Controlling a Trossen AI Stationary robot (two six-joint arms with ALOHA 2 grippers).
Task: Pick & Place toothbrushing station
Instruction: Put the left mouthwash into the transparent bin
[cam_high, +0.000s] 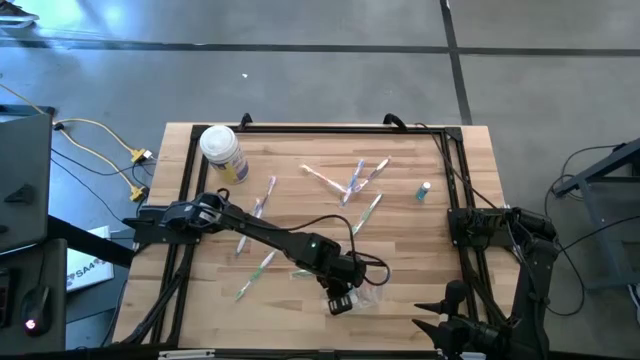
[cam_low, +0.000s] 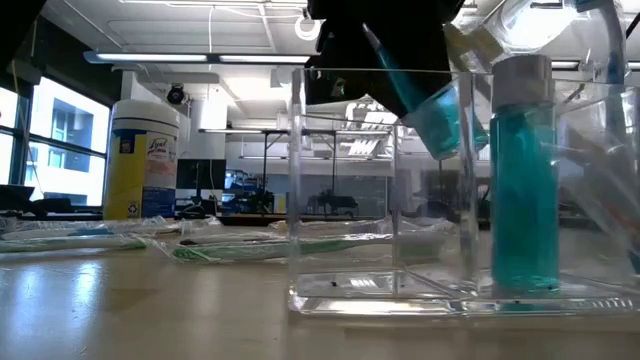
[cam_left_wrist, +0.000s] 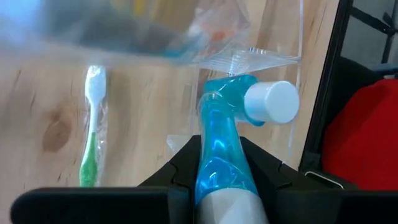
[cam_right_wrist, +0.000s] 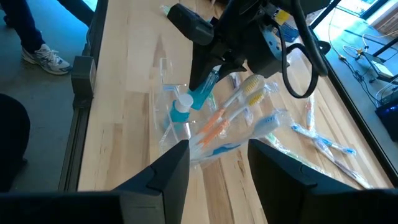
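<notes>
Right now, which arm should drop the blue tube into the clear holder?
Left. Its gripper already grips the blue tube over the clear holder; the right gripper waits open, off to the side.

Only partly readable text: script brand on the yellow-labelled jar (cam_low: 143, 150), looks like "Lysol". White sheet (cam_high: 82, 268) left of the desk (cam_high: 420, 250) shows "SAMS"; rest illegible.

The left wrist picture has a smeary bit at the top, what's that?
In the left wrist view, something clear sits too close and blurs; the blue tube in the left gripper stays sharp. In the low view, ceiling lights glare.
</notes>
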